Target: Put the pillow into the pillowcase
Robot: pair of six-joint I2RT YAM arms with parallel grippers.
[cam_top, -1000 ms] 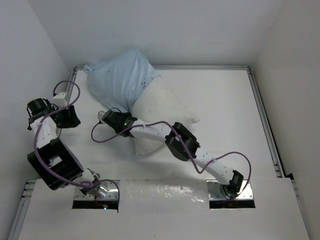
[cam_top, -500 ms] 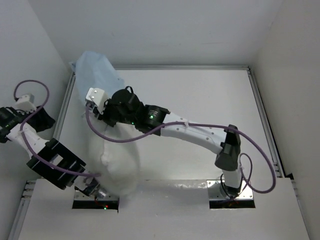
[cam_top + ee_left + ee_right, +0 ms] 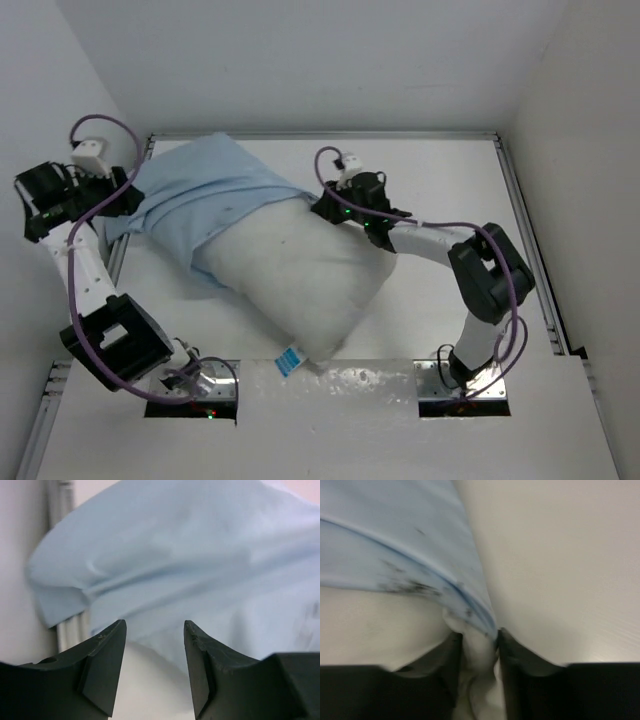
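The large plump white speckled pillow [image 3: 300,280], which half a second ago hung bunched by the left arm's base, now lies flat and slantwise across the bench [image 3: 450,190]. The thin light blue speckled pillowcase [image 3: 210,185] has gone from a lifted bundle to a sleeve over the pillow's far-left part. By my judgement more than half the pillow is still bare, so more pulling remains.

The right gripper [image 3: 330,205] has swung to the pillow's far edge, its jaws nearly together on a fold of white pillow fabric with the blue hem at their tips. The left gripper [image 3: 125,200] faces the pillowcase's closed end with its jaws spread and empty.

That end laps over the left metal rail [image 3: 122,262], which could snag it. A small blue-and-white tag [image 3: 290,360] sticks out at the pillow's near corner.
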